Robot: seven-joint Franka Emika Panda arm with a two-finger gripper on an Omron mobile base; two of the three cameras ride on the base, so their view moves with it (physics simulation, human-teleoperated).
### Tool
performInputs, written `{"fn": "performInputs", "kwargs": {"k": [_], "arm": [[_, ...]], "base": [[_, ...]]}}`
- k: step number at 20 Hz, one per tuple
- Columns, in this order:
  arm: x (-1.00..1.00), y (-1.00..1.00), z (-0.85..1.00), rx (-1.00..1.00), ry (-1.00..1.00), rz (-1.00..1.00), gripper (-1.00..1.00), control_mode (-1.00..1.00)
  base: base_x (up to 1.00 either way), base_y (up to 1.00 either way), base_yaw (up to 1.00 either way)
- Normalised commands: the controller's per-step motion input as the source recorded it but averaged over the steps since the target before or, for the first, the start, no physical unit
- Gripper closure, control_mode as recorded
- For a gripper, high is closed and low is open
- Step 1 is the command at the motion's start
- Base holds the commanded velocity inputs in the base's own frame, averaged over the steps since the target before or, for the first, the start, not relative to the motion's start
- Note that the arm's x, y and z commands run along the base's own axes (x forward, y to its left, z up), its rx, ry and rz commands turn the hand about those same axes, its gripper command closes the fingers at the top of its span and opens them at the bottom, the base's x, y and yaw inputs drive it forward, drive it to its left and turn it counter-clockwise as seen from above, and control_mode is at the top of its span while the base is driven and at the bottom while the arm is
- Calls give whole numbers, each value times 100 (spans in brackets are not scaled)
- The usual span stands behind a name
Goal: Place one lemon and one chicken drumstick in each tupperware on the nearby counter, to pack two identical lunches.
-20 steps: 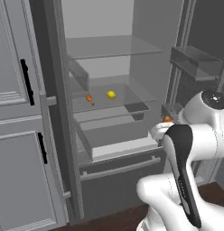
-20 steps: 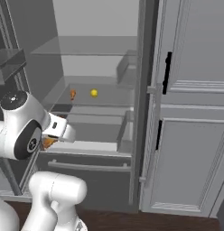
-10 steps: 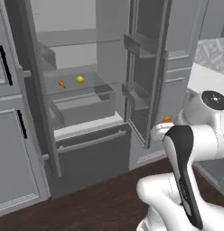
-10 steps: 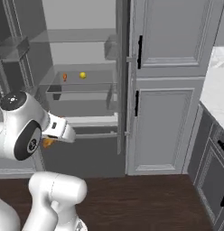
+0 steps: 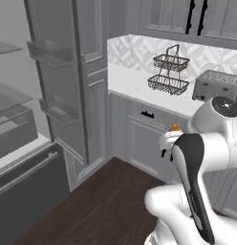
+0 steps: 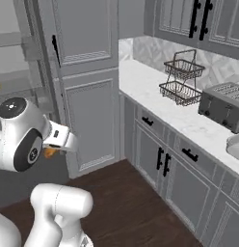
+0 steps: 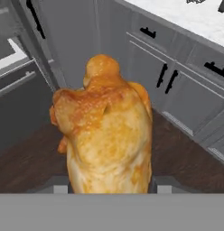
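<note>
Hand view: the tool [image 7: 109, 189] is pinching the drumstick [image 7: 105, 131], held up over the dark floor [image 7: 23, 162] in front of the grey cabinets [image 7: 177, 85]. The tabletop [image 5: 134, 83] lies ahead with a wire basket [image 5: 169, 72] and toaster [image 5: 217, 85]. We'd keep the grip firm, carry level, and release only once we're over a tupperware.

A two-tier black wire basket [image 6: 181, 79] stands left of a grey metal toaster [image 6: 224, 106] on the long white marble-like counter [image 6: 155, 91], which runs rightward from the tall grey cabinet [image 6: 85, 82] above dark wooden floor [image 6: 136, 205].
</note>
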Motion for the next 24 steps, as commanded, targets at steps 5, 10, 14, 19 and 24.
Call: {"fn": "performInputs", "kwargs": {"k": [5, 10, 14, 19, 24], "arm": [[0, 0, 0, 0, 0, 0, 100, 100], [0, 0, 0, 0, 0, 0, 100, 100], [0, 0, 0, 0, 0, 0, 100, 100], [0, 0, 0, 0, 0, 0, 100, 100], [0, 0, 0, 0, 0, 0, 100, 100]], "base": [[5, -58, -73], [29, -65, -63], [80, -49, -48], [88, -30, -38], [46, 0, -33]]}}
